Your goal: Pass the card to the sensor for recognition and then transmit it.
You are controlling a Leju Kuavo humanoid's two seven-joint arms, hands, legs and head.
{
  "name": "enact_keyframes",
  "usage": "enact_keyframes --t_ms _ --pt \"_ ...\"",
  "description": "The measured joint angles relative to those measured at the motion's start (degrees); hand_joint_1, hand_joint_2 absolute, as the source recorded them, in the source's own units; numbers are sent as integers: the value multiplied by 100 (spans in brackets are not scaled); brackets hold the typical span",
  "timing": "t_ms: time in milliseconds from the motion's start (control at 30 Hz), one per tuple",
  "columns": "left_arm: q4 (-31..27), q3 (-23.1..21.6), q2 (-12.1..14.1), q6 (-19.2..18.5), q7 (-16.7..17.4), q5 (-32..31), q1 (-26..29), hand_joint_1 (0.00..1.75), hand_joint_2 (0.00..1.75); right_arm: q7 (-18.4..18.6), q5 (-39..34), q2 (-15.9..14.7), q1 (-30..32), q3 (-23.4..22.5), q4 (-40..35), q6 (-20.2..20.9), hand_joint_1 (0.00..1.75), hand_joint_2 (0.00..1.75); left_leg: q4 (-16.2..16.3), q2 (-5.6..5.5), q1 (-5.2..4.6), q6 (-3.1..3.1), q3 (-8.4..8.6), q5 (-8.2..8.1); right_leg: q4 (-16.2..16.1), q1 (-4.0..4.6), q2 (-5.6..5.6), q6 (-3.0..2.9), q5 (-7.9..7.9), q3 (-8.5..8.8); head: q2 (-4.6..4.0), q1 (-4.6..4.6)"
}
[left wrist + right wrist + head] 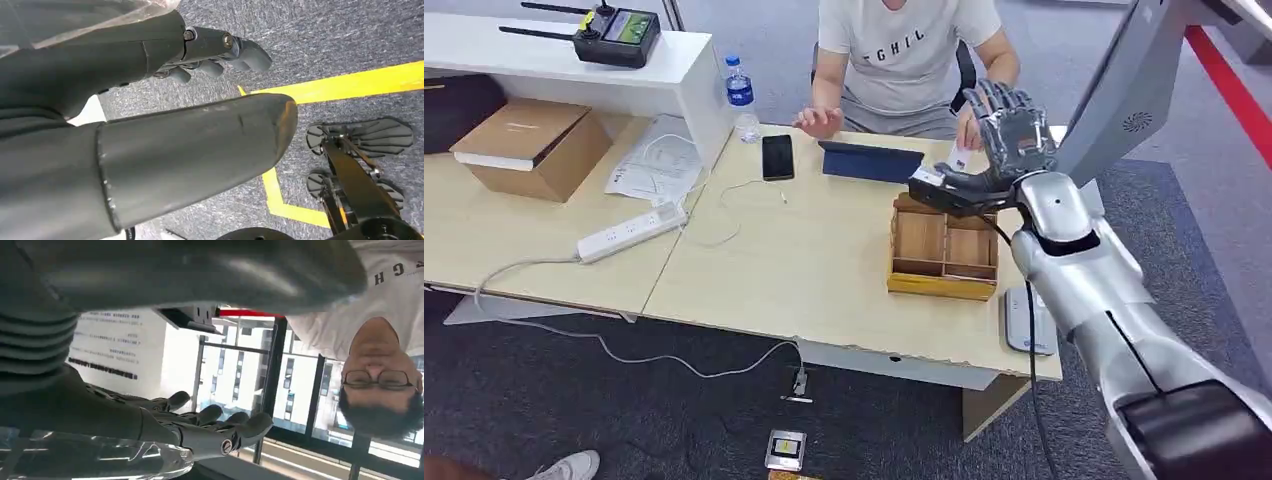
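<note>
The card (958,157) is a small white piece at the far side of the desk (814,270), pinched in the seated person's hand (969,130) just beside the robot's raised right hand (1009,135). That right hand stands above the wooden organiser (944,255), its fingers spread and upright with nothing between them; judging by this, the card is already passed over and the step in hand is letting go cleanly. To do it well, the hand should keep its fingers wide and draw back over the organiser without brushing the card or the person's fingers. The left hand (220,50) hangs over grey carpet with its fingers open, holding nothing.

The organiser sits near the desk's right end, divided into several compartments; those that can be seen look bare. A cardboard box (529,145) rests closed on the left desk, so its contents cannot be told. A water bottle (741,95) stands upright near the back edge.
</note>
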Motion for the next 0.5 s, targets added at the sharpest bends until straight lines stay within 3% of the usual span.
enact_keyframes --t_ms 200,500 --pt "0 0 -2 11 87 -20 4 0 0 111 -880 -6 218 -208 -487 487 0 0 0 1 1 0 3 0 -1 0 0 0 0 1 0 0" --pt "0 0 -4 15 151 -7 14 0 0 298 -1263 -177 914 -426 -1697 848 0 0 1 2 2 0 5 0 -4 0 0 0 0 -2 0 0"
